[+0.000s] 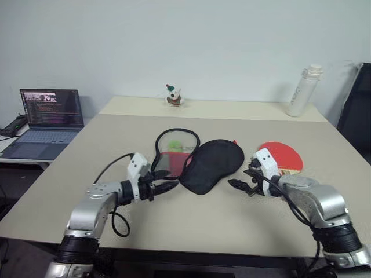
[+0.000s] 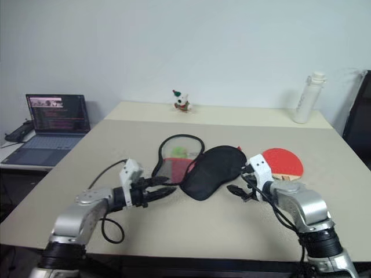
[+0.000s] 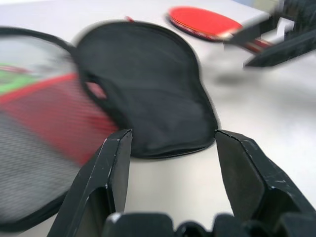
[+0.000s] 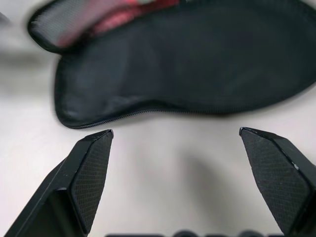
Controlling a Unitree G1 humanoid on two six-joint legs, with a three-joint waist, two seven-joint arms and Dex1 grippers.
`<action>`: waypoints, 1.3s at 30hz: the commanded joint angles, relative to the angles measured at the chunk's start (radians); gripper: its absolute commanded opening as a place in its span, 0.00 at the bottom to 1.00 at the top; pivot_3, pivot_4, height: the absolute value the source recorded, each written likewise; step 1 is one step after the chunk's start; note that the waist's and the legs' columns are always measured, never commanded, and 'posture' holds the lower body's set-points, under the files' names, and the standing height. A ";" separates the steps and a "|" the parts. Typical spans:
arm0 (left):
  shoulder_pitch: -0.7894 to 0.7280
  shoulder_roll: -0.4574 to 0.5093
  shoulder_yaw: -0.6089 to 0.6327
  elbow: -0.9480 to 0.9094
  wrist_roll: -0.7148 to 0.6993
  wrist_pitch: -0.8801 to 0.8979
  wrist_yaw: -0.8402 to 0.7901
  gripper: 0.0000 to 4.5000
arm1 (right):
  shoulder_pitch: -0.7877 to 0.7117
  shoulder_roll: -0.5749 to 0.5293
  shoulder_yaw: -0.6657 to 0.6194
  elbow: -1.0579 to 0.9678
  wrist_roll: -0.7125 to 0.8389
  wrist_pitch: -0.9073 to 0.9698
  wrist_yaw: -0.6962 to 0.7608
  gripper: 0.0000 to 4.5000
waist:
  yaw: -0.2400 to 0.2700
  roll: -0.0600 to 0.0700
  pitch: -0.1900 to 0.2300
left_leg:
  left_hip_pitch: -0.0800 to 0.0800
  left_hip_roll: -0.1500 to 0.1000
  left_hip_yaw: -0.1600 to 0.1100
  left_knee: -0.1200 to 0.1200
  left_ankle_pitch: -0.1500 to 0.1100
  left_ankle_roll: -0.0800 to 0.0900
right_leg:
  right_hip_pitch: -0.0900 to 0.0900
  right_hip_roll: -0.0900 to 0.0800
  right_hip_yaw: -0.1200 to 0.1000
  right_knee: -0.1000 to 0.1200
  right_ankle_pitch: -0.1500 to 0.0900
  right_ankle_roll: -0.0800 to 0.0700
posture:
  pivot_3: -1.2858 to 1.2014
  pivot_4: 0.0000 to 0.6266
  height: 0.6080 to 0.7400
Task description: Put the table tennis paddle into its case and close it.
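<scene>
Lying open at the middle of the table [image 1: 243,226]: the case [image 1: 211,165], black half flopped toward the lower right, red and mesh half [image 1: 173,152] spread flat to its left with a black rim. Resting right of the case, centre right of the frame: the paddle [image 1: 283,156], red face up, apart from the case, wooden handle partly hidden behind the right arm.

Hovering at lower left centre, just beside the mesh half's near edge: the left gripper [image 1: 167,185], fingers [image 3: 106,182] spread apart and empty, tips close to the case's narrow end. Hovering at lower right centre, between case and paddle: the right gripper [image 1: 239,186], fingers [image 4: 91,173] wide apart, holding nothing, aimed at the black half's edge without touching it.

Farther back: a small toy figure [image 1: 173,96] at top centre, a white bottle [image 1: 304,91] at upper right, an open laptop [image 1: 47,119] on a side desk at far left.
</scene>
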 commanded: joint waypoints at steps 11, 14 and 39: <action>0.064 0.001 0.087 -0.103 -0.032 -0.033 0.145 0.63 | -0.096 0.238 0.003 0.115 -0.027 -0.010 -0.090 1.00 | -0.005 0.000 0.000 | 0.000 0.001 0.001 -0.001 0.000 0.000 | -0.002 0.000 0.001 0.002 0.000 0.000 | 0.52 0.24 1.00; 0.070 -0.002 0.078 -0.118 -0.033 -0.029 0.157 0.63 | -0.110 0.273 0.004 0.145 -0.037 -0.023 -0.106 1.00 | -0.005 0.000 0.000 | 0.000 0.000 0.001 -0.001 0.000 0.000 | -0.002 0.000 0.001 0.001 0.000 0.000 | 0.52 0.24 1.00; 0.112 0.020 0.018 -0.113 -0.006 -0.177 0.088 0.64 | -0.222 0.194 -0.143 0.281 0.042 0.140 -0.071 0.01 | -0.004 0.000 0.000 | 0.000 0.000 0.001 -0.003 0.000 0.000 | -0.002 0.000 0.001 0.000 0.000 0.000 | 0.52 0.24 1.00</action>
